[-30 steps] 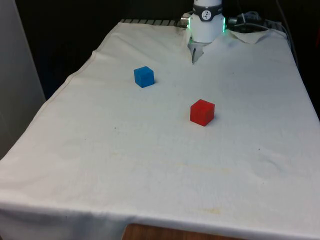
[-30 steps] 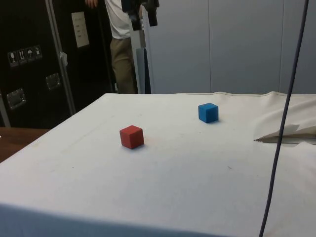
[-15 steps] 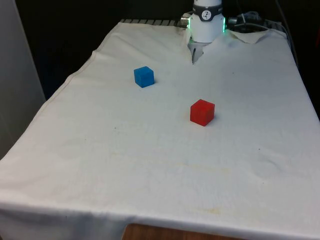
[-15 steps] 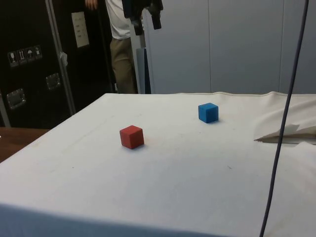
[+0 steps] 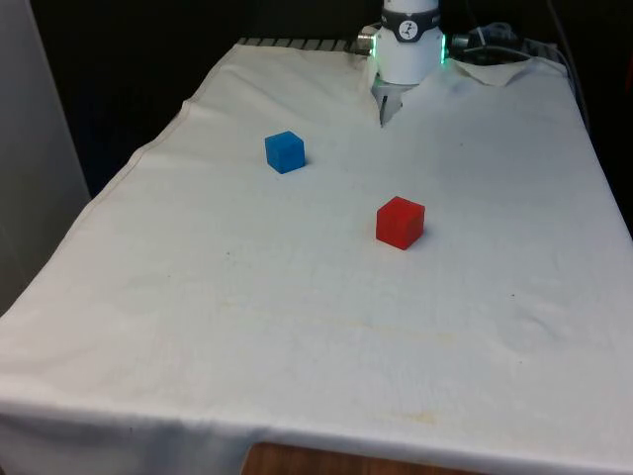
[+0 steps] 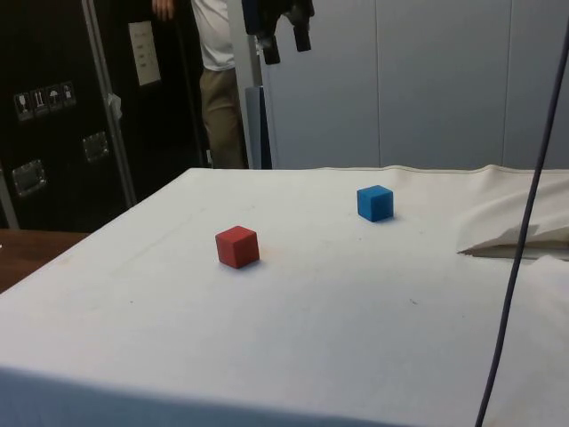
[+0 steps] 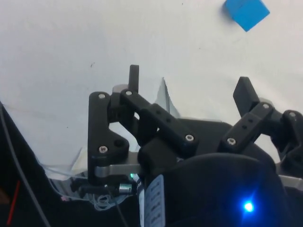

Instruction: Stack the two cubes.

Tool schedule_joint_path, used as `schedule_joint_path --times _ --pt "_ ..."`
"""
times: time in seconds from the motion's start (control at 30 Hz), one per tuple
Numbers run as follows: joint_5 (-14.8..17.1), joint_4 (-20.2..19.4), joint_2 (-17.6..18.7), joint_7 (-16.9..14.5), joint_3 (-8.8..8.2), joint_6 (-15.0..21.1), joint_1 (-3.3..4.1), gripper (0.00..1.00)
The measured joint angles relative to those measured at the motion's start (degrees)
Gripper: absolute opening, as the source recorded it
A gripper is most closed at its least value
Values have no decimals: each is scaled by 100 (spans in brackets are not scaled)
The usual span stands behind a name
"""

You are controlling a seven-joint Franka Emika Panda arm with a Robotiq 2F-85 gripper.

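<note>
White cloth covers the table (image 5: pixel 297 327) from edge to edge, lightly creased and folded up at the far end. On it sit two cubes, well apart, each resting flat on the cloth with nothing on top. In the front view the blue cube (image 5: pixel 285 151) lies farther away and toward the front view's left, while the red cube (image 5: pixel 400 222) lies nearer and toward the front view's right. In the side view the red cube (image 6: pixel 237 246) sits closer to the camera and the blue cube (image 6: pixel 375 203) farther back. The pincer (image 6: pixel 284 43) hangs high above the table in the side view, touching neither cube. In the wrist view the pincer (image 7: pixel 189 87) has its two black fingers spread wide with nothing between them, and the blue cube (image 7: pixel 246 13) shows on the cloth beyond the fingertips. A person (image 6: pixel 213 80) in a white shirt and khaki trousers stands behind the table beside dark cabinets (image 6: pixel 53 107).
</note>
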Motion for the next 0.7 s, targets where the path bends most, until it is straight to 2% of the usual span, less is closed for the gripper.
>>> schedule_joint_path --times 0.2,0.43,0.7 --pt "-69 -223 -178 52 0 74 -6 100" --pt "-160 -676 -435 92 -63 327 -40 100" --pt "-166 -934 -464 92 -149 567 -63 100"
